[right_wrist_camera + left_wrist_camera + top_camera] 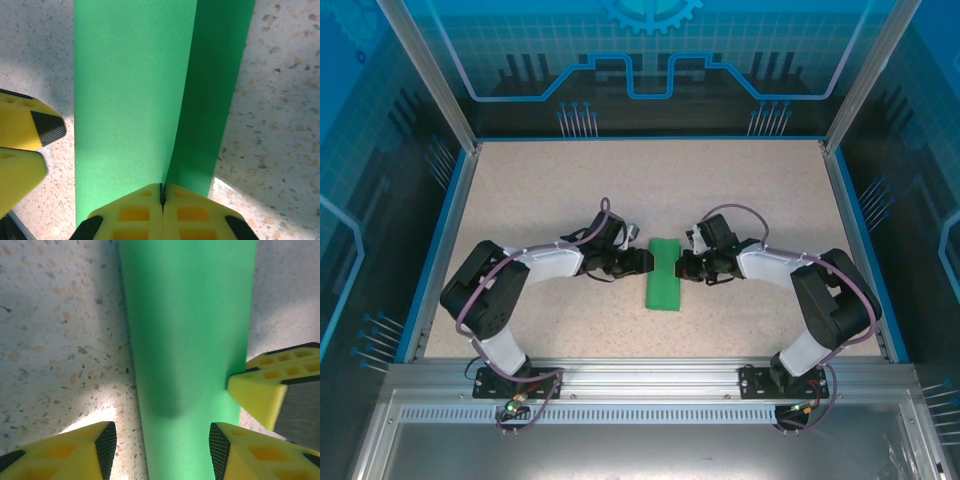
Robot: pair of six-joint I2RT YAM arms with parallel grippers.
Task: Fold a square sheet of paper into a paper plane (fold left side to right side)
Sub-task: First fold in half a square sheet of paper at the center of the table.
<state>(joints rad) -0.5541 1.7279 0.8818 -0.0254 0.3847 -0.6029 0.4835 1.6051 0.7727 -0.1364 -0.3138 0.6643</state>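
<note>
The square sheet of paper (665, 273) is bright green and lies doubled over as a narrow upright strip at the table's middle. My left gripper (642, 262) sits at the strip's left edge. In the left wrist view this gripper (162, 450) is open, one finger over the table, the other over the paper (187, 330), gripping nothing. My right gripper (682, 267) is at the strip's right side. In the right wrist view it (162, 195) is shut on the paper's (130, 90) edge, where the upper layer lifts off the lower one.
The speckled beige table (540, 190) has a blue raised rim (438, 240) and metal frame posts at the back corners. Both arms reach inward from the near rail. Each gripper's yellow fingers (257, 395) (30, 130) show in the other's wrist view, close together.
</note>
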